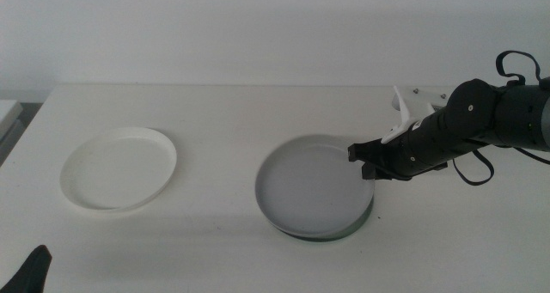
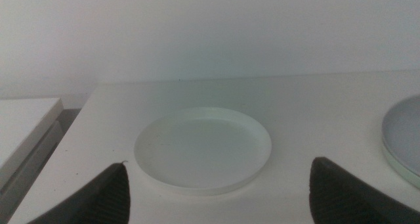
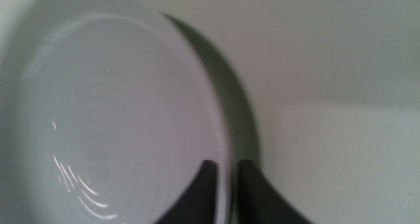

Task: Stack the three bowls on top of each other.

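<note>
Rim of grey bowl point(image 1: 311, 188) pinched in your right gripper point(image 1: 371, 166), over mint bowl point(image 1: 331, 235) | white bowl point(image 1: 119, 168) sits far left, nearer the wide-open, empty left gripper point(image 2: 220, 191).

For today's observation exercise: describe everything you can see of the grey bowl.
The grey bowl is shallow, round, plate-like, smooth plastic by its look, with a low rim and faint concentric rings inside. It is tilted over the mint green bowl, right of the table's centre. The right gripper pinches its right rim between nearly shut jaws.

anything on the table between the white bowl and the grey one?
Nothing. In the middle view, only bare table separates the white bowl from the grey bowl, which the right gripper pinches by its rim.
</note>
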Available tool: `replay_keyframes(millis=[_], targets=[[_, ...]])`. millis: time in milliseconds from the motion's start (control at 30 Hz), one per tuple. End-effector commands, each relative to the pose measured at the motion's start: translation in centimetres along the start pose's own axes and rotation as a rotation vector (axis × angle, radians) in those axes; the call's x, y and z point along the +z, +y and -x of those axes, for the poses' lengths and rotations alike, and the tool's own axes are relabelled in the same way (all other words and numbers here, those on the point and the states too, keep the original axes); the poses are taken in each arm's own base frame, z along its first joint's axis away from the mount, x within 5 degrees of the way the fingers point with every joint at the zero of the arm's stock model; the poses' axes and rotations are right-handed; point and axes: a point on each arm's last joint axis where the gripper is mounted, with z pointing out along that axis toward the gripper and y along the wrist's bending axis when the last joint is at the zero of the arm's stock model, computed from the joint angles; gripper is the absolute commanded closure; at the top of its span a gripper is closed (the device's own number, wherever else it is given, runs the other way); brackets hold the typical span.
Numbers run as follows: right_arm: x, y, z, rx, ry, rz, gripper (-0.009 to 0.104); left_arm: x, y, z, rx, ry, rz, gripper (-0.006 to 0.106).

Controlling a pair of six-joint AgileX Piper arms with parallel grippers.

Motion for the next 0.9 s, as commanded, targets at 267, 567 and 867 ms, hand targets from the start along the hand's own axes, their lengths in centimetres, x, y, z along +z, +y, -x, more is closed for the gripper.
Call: replay_keyframes(millis=[267,567,867], targets=[[-3.1,1.0,0.9,-0.09,-0.039,0.012,0.011,0.0,0.0,0.1,0.001,-0.017,0.001,0.007],[-19.2,5.0,2.0,-0.372,-0.32,0.098,0.002,0.0,0.0,0.1,0.001,-0.017,0.001,0.007],[-28.7,5.4,-5.3,-0.592,-0.511,0.172,0.002,0.0,0.0,0.1,0.001,-0.017,0.001,0.007]])
